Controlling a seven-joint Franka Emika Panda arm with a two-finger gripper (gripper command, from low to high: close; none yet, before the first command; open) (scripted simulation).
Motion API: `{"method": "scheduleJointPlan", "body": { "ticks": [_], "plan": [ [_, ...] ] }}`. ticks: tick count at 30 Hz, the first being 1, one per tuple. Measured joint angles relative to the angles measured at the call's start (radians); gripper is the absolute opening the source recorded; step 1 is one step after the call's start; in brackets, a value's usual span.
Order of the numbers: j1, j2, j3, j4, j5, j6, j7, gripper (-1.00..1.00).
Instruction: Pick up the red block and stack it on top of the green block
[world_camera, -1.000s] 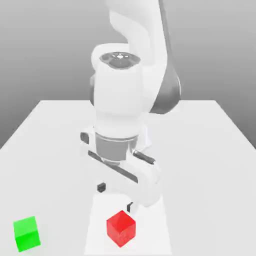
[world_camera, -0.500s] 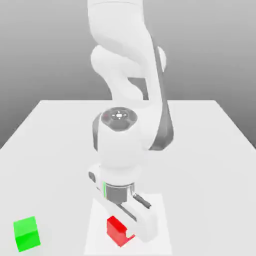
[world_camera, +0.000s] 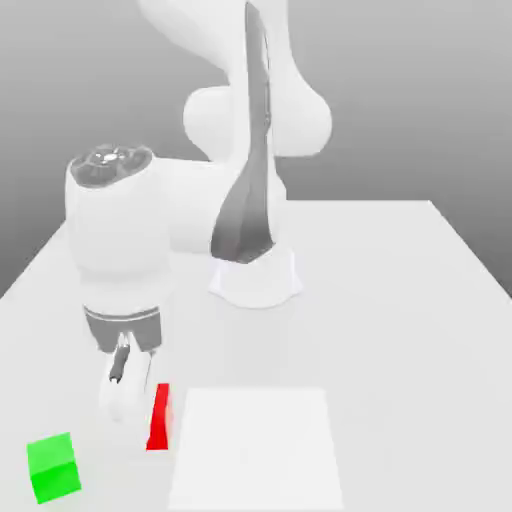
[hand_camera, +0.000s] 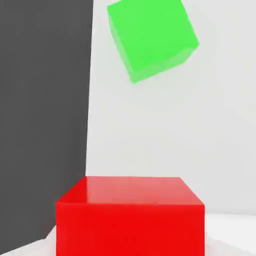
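Snugly, the gripper (hand_camera: 131, 237) has its fingers closed on the red block (world_camera: 159, 420). Taking that block as the clock's centre in the exterior view, the green block (world_camera: 53, 468) sits apart at eight o'clock, the white square (world_camera: 255, 450) lies between three and four, and the arm's base (world_camera: 255, 283) stands near one.

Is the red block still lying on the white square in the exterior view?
No, the red block is at the gripper, beside the white square.
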Motion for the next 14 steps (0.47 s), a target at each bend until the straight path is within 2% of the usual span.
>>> {"method": "scheduleJointPlan", "body": {
  "ticks": [6, 10, 11, 14],
  "plan": [
    [-0.038, 0.012, -0.099, 0.066, 0.036, -0.051, 0.279, -1.0],
    [-0.057, 0.116, -0.103, 0.085, 0.073, 0.034, 0.313, -1.0],
    [-0.062, 0.15, -0.097, 0.087, 0.083, 0.066, 0.309, 1.0],
    [-0.062, 0.15, -0.097, 0.087, 0.083, 0.066, 0.309, 1.0]
  ]
}}
